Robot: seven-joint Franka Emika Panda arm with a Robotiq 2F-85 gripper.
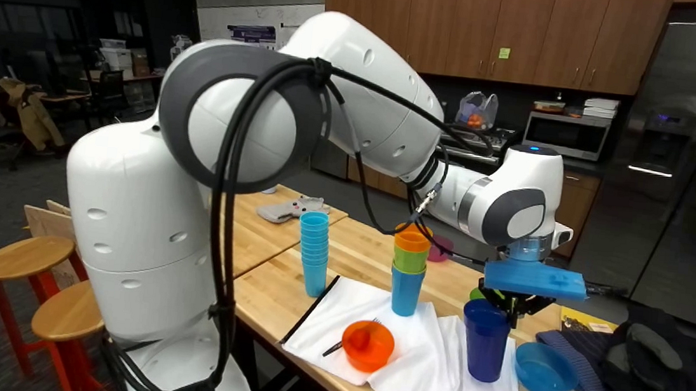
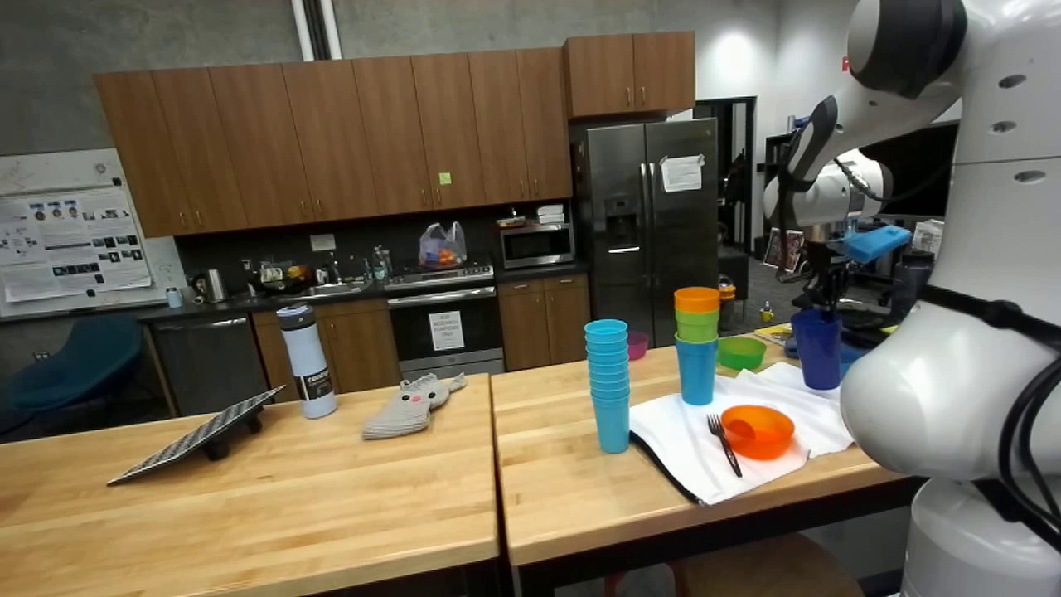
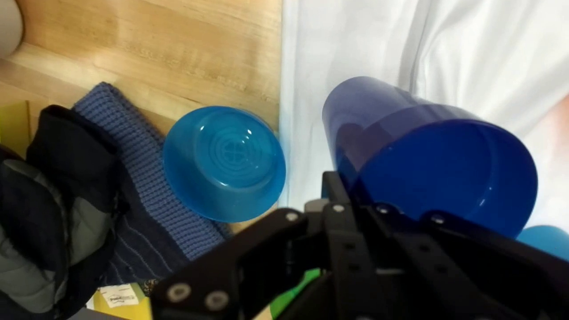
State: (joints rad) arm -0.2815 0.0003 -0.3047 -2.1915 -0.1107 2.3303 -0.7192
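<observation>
In the wrist view, the gripper (image 3: 351,191) hides part of the rim of the dark blue cup (image 3: 444,178) and most of a green bowl (image 3: 288,297). The right edge cuts off a light blue object (image 3: 546,241), the left edge a pale round object (image 3: 8,27). In an exterior view, the robot arm (image 2: 1007,249) is cropped, and print on the paper sheet (image 2: 682,173) is too small to read.

White arm (image 1: 393,123), grey joints (image 1: 176,109), black claw (image 1: 512,321)

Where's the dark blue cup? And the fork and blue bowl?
Dark blue cup (image 1: 484,348): in an exterior view, on its outer wall.
Fork (image 2: 727,450): in an exterior view, on its handle.
Blue bowl (image 3: 227,160): in the wrist view, on its inside bottom.
</observation>
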